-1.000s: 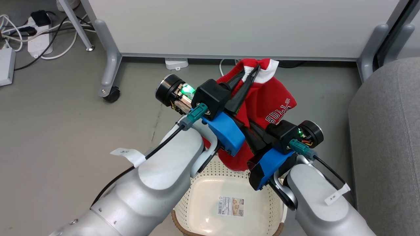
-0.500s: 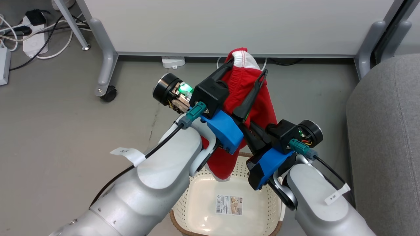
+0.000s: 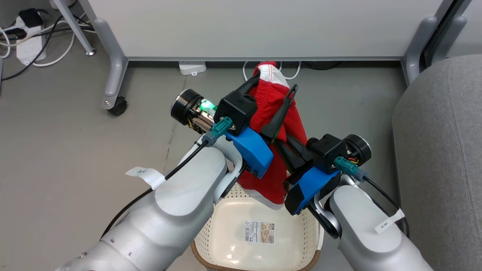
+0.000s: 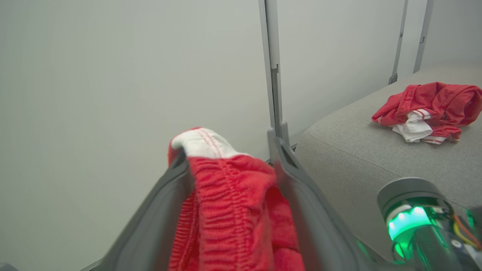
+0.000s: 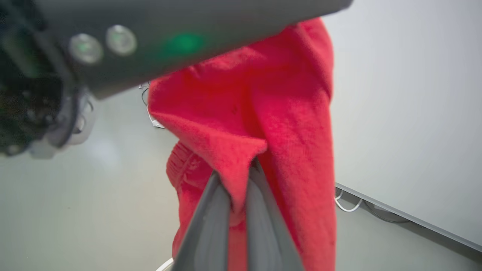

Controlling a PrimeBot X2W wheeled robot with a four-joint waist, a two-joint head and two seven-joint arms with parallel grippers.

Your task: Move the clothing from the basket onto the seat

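Red clothing (image 3: pixel 263 109) lies within spread left end effector (image 3: pixel 275 82); right end effector (image 5: pixel 237 171) clamps it.

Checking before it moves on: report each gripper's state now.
Left gripper: open, the red garment lying loose between its fingers.
Right gripper: shut on the red garment.

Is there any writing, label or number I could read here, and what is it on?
Nothing reads clearly.
Sticker inside the basket: barcode and print, too small to read.
Left-arm tag: handwritten mark, unreadable.
Right-arm tag: handwritten mark, unreadable.
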